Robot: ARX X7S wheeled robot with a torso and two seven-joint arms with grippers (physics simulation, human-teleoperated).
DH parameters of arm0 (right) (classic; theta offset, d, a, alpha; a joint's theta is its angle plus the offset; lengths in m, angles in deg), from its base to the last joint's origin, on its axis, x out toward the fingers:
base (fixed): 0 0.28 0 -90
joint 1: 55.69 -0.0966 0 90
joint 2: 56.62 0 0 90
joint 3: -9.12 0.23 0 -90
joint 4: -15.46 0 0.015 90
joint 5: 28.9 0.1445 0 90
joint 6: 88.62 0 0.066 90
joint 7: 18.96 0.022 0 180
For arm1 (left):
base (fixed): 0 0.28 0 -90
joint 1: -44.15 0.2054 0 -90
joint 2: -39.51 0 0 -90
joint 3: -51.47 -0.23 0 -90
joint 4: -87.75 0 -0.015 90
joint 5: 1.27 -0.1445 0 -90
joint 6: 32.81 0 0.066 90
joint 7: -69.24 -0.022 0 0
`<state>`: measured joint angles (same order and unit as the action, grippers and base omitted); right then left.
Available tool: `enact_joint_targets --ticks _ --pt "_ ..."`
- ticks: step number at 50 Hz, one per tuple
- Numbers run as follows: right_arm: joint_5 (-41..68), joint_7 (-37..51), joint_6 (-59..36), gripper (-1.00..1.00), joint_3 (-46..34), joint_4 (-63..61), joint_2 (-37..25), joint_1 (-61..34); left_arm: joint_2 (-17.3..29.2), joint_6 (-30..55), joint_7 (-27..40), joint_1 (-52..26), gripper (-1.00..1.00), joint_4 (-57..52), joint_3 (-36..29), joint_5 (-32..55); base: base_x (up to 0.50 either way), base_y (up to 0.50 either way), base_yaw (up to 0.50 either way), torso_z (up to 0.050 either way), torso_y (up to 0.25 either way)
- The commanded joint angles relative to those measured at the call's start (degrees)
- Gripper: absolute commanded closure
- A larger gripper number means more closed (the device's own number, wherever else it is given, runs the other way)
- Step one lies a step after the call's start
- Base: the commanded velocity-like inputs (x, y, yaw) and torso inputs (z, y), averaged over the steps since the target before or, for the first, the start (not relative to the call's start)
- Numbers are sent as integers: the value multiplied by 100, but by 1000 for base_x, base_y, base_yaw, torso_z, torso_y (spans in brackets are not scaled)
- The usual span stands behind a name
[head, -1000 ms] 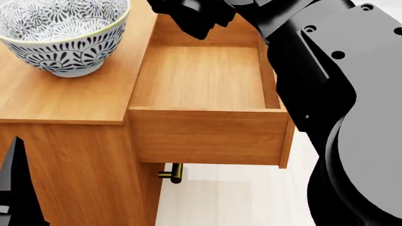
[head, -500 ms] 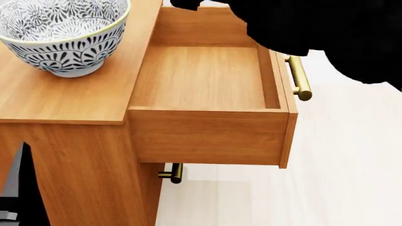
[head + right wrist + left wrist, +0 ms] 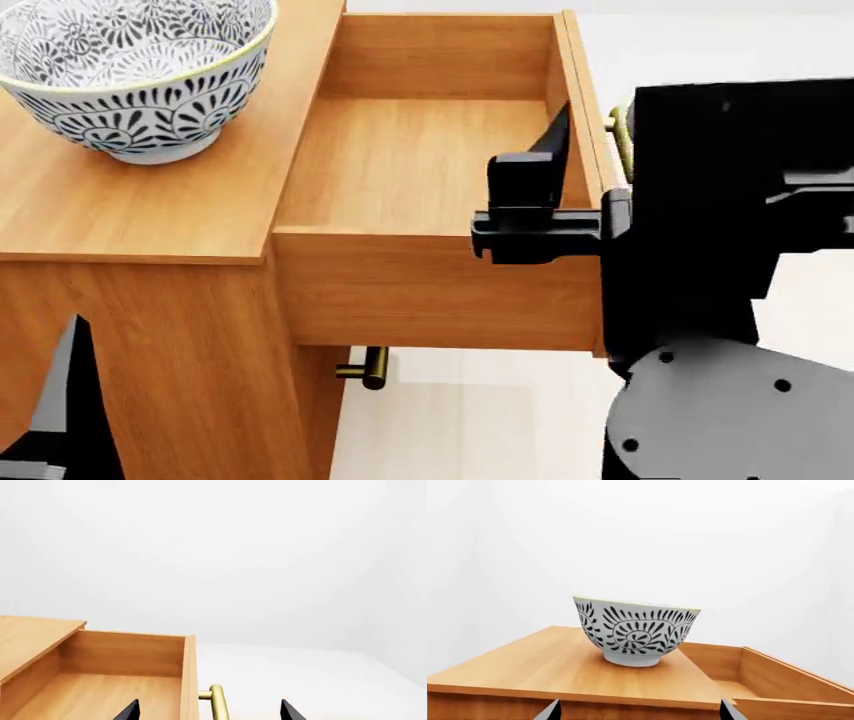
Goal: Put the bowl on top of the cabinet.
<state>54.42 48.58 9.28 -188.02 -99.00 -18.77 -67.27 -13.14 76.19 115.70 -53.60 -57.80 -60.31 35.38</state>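
The bowl (image 3: 134, 70), white with a dense dark petal pattern, stands upright on the flat top of the orange-brown cabinet (image 3: 160, 200), near its back left. It also shows in the left wrist view, where the bowl (image 3: 635, 632) rests on the cabinet top (image 3: 560, 665) well beyond my left gripper (image 3: 639, 714). That gripper is open and holds nothing. My right gripper (image 3: 210, 712) is open too, its tips straddling the front panel and brass handle (image 3: 219, 705) of the pulled-out top drawer (image 3: 427, 170). One of its fingers (image 3: 551, 135) rises beside the drawer's front.
The top drawer (image 3: 100, 690) stands wide open, with nothing in it that I can see. A lower drawer's brass handle (image 3: 367, 368) pokes out beneath it. Pale floor (image 3: 481, 430) lies right of the cabinet. My right arm (image 3: 707, 250) fills the view's right side.
My right arm has swung from over the drawer's far end down to its front right corner by the handle. The bowl and the drawer have not moved.
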Motion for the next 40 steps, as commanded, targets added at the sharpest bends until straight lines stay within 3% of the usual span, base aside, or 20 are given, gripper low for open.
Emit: enact_joint_targets --ticks 1,10,16,19,33,40 --pt "-2291 1272 279 -100 -400 -798 -260 945 -145 -135 -233 -3 -100 98 -52 -132 0 0 0 0 0" --pt "-3454 2196 116 -100 -667 -1198 -144 1827 -187 -175 -303 9 -100 207 -177 -234 0 0 0 0 0" --pt "-4090 2232 -966 -100 434 -1375 -114 3335 -216 24 -220 -128 -100 107 -261 -163 0 0 0 0 0" --pt "-4518 2209 -722 -100 852 -1277 -161 4098 -245 -101 -313 -35 -100 217 -361 -327 0 0 0 0 0" --pt "-4743 2131 -1220 -100 1418 -1497 -193 4765 -286 48 -349 -155 -100 425 -517 -354 0 0 0 0 0" --pt "-4737 2208 -880 -100 1862 -1642 -804 5163 -91 -215 -339 7 -100 613 -133 -221 0 0 0 0 0"
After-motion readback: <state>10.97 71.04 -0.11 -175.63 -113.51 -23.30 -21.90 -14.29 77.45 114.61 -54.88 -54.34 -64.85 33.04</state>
